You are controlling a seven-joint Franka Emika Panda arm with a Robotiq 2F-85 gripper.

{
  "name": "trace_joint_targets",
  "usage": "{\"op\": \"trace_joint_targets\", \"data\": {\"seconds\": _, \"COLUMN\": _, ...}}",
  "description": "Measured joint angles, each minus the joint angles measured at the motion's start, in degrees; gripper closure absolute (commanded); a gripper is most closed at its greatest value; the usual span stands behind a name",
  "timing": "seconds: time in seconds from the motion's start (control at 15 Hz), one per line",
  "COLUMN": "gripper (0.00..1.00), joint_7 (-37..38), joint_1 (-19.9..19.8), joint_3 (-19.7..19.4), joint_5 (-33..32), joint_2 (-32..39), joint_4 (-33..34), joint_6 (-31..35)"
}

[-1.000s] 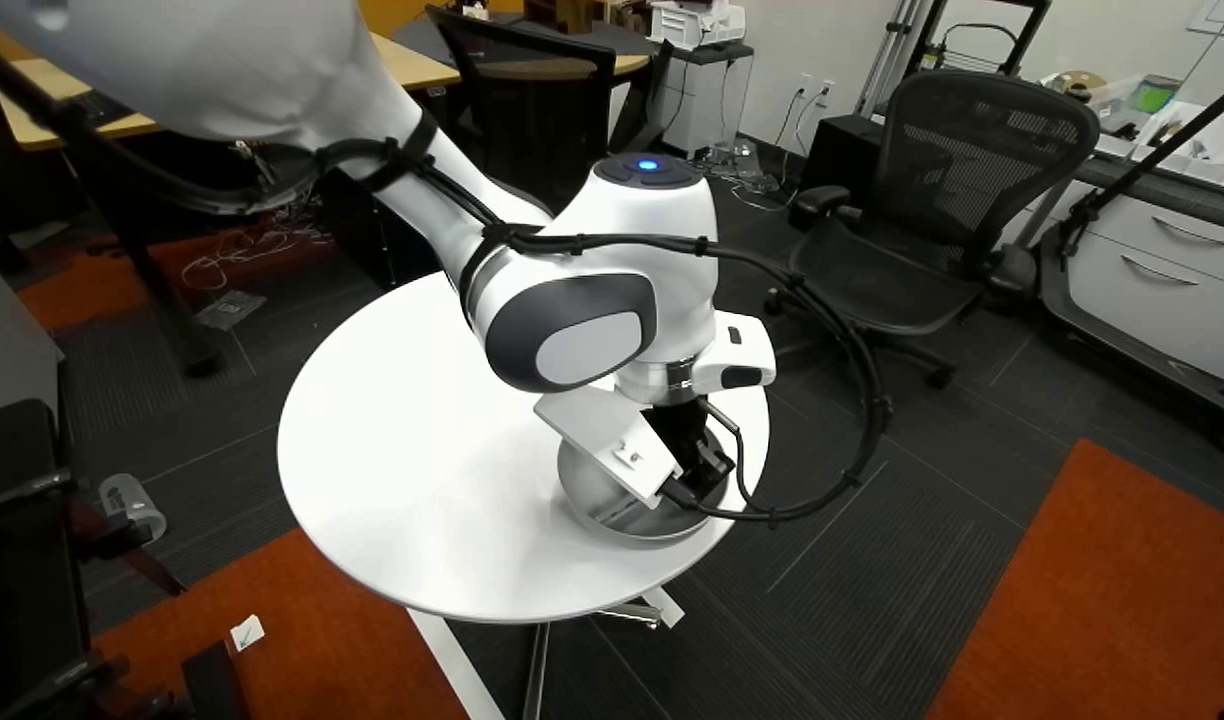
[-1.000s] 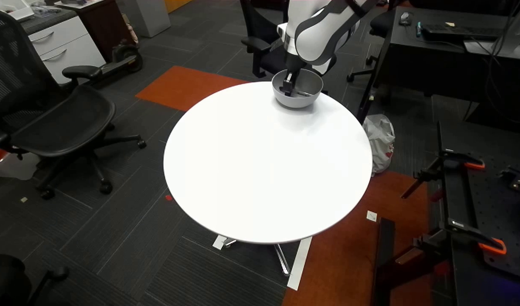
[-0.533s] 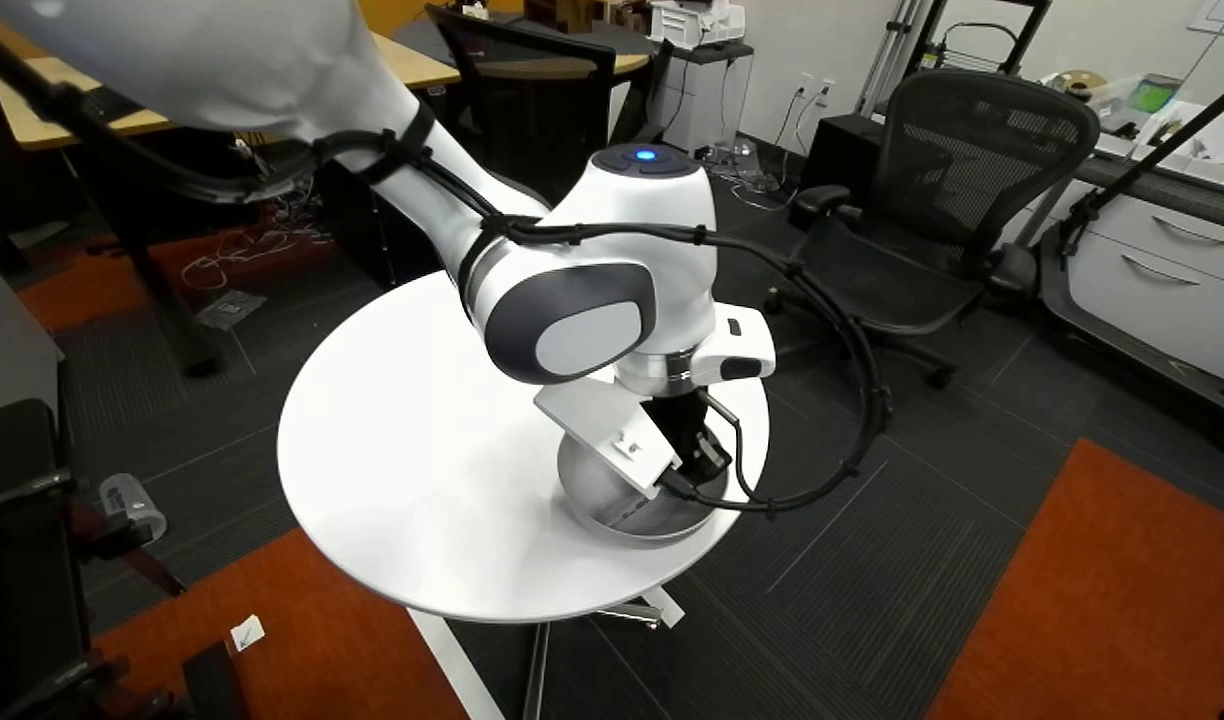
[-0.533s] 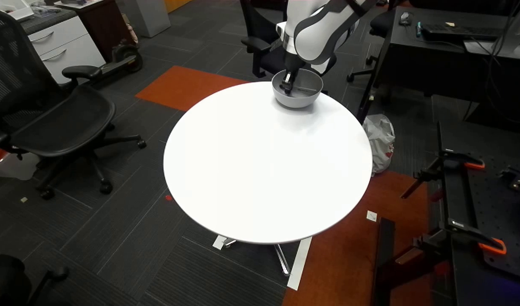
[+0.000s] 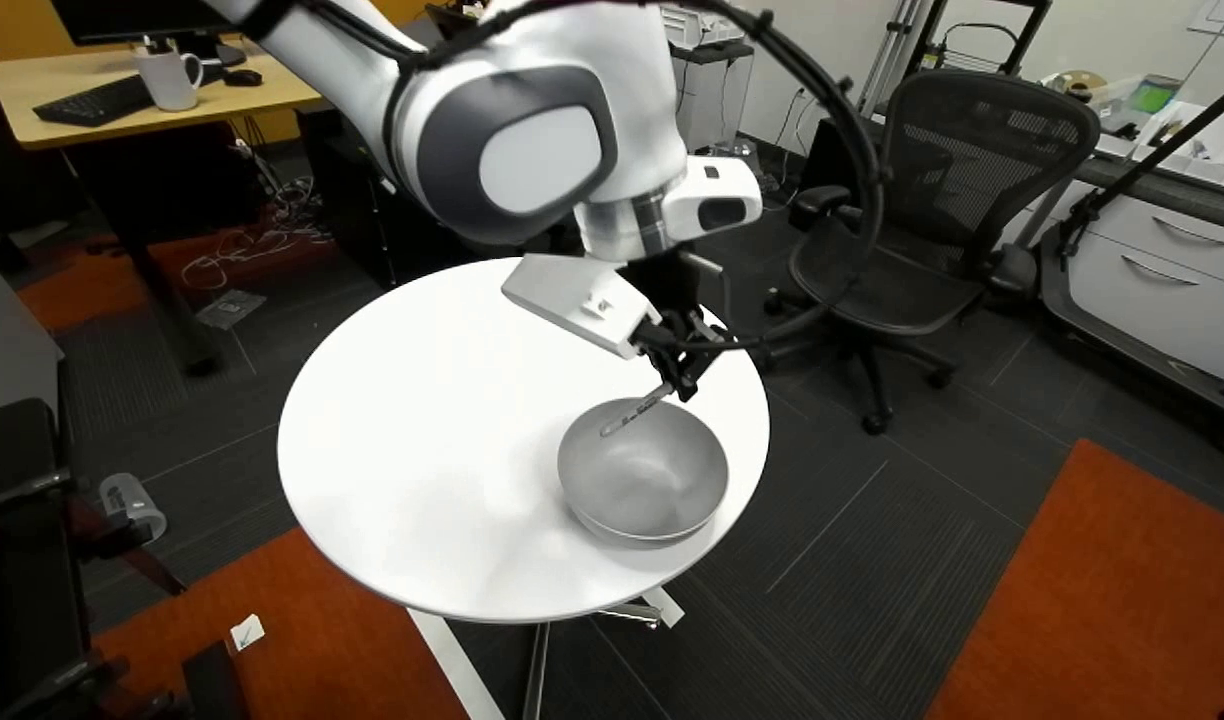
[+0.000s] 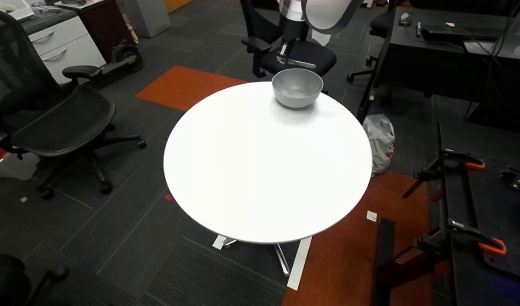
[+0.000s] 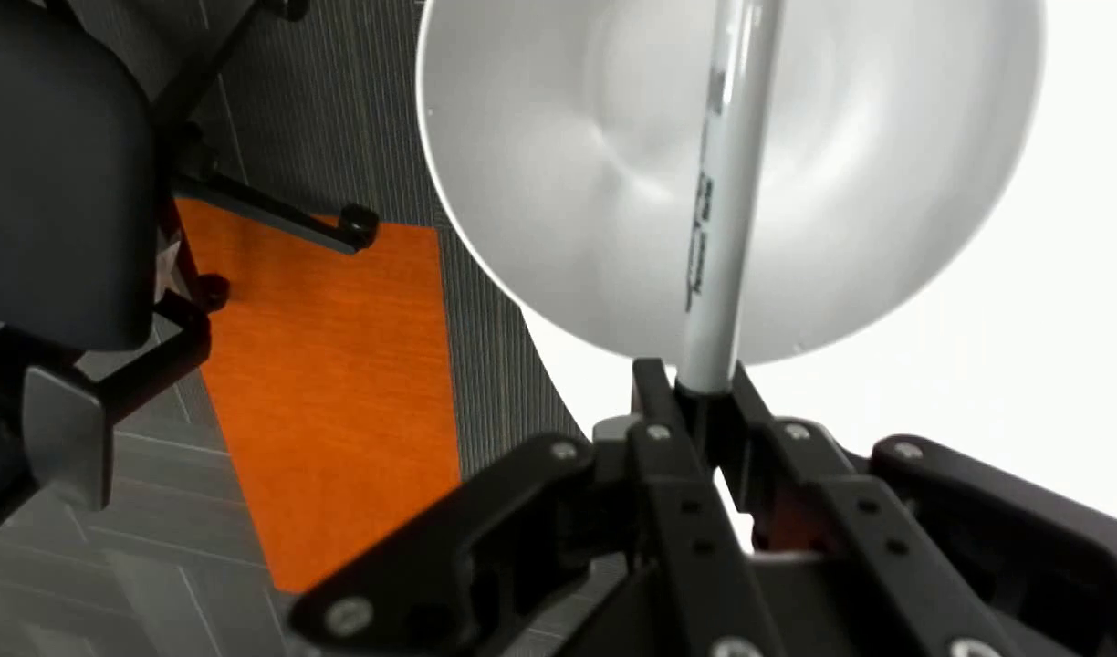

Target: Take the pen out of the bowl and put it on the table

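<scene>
Fingers pinch pen; bowl below

We see the pen (in the gripper), the bowl below it, on the table, near its edge

A white mug is standing on a wooden worktop, partly hiding a black keyboard — and a pale bag is sitting on the floor.
</scene>
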Motion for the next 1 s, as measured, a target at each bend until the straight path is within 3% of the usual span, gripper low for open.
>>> {"op": "trace_joint_targets", "data": {"seconds": 0.27, "gripper": 0.96, "joint_7": 3.8, "joint_1": 5.2, "joint_3": -0.2, "joint_5": -5.4, "joint_2": -6.8, "joint_4": -5.5, "joint_6": 0.0}}
{"op": "trace_joint_targets", "data": {"seconds": 0.53, "gripper": 0.96, "joint_7": 6.6, "joint_1": 11.0, "joint_3": 1.1, "joint_5": -10.1, "joint_2": -9.1, "joint_4": -8.9, "joint_6": 0.4}}
{"op": "trace_joint_targets", "data": {"seconds": 0.73, "gripper": 0.96, "joint_7": 6.0, "joint_1": 13.2, "joint_3": 4.5, "joint_5": -10.8, "joint_2": -8.5, "joint_4": -10.2, "joint_6": 2.6}}
{"op": "trace_joint_targets", "data": {"seconds": 1.0, "gripper": 0.96, "joint_7": 0.7, "joint_1": 13.1, "joint_3": 10.3, "joint_5": -10.1, "joint_2": -4.9, "joint_4": -10.4, "joint_6": 6.2}}
